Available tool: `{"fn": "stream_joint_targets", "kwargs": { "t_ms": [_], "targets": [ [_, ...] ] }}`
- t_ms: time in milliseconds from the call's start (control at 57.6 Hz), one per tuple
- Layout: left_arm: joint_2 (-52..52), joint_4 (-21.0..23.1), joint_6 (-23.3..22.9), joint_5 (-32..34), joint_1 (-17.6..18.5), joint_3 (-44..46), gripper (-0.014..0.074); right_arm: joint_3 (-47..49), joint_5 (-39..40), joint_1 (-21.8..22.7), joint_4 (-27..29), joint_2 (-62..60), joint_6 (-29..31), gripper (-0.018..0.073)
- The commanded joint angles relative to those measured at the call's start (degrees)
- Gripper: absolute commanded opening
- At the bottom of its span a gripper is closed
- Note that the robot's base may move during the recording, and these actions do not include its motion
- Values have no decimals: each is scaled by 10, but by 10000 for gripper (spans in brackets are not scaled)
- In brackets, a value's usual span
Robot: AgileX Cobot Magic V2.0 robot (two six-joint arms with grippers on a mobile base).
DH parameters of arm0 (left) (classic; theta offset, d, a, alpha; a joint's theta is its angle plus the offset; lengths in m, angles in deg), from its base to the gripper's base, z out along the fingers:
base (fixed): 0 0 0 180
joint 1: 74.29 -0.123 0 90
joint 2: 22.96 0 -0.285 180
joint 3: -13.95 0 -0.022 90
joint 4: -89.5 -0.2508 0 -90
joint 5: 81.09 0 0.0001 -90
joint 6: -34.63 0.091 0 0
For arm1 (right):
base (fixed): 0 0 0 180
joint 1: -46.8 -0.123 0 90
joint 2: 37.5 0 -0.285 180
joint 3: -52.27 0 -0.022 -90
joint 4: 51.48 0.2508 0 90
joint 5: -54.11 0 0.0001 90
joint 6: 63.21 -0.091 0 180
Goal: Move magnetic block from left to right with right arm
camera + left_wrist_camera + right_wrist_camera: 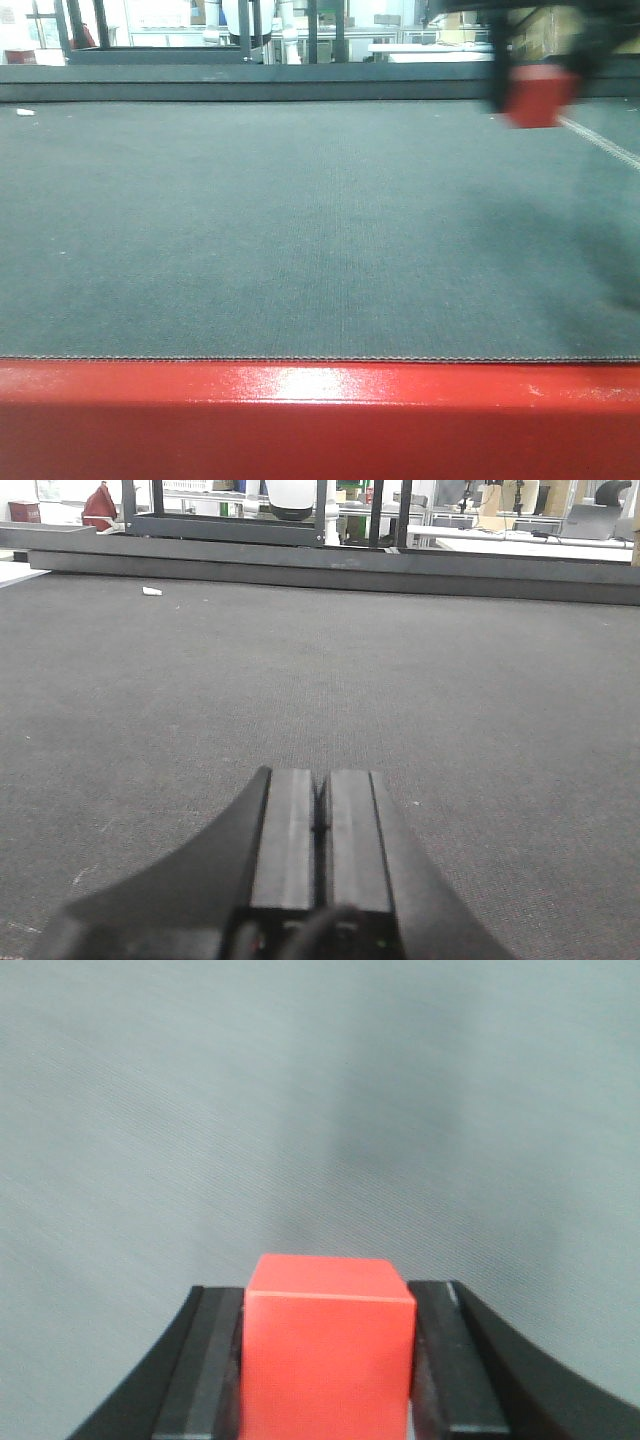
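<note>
**R arm.** R end effector (328, 1292) is clamped on the block (328, 1350). One dark finger (205, 1360) presses each side face; the top and front faces are exposed. In the wrist view the mat under the block is out of focus and carries a soft shadow. The block appears raised off the surface, but contact can't be confirmed.

**Block pos.** Front view: far right of the tabletop (300, 220), near the back edge, w/ the dark end effector directly above it. Both are blurred there.

**L arm.** L end effector (320, 780) is raised over the grey mat. Its fingers (290, 830) are pressed together w/ only a thin seam between them and nothing held.

**Misc.** A small white scrap (152, 591) lies on the mat at far left, near the back edge. A glossy red rail (300, 410) runs along the near edge of the tabletop.
</note>
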Motion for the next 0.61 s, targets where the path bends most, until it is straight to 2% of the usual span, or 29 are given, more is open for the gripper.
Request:
{"fn": "stream_joint_targets", "kwargs": {
  "t_ms": [0, 139, 347, 590],
  "targets": [
    [-7, 3, -3, 48, 1, -5, -126, -60, 47, 35, 5, -92, 41, 214],
    [-7, 3, -3, 48, 1, -5, -126, -168, 84, 71, 6, -200, 59, 214],
    [-7, 3, -3, 48, 1, -5, -126, -298, 122, 75, 8, -356, 66, 214],
    [-7, 3, -3, 48, 1, -5, -126, -352, 110, 75, 7, -522, 82, 214]
  ]
}}
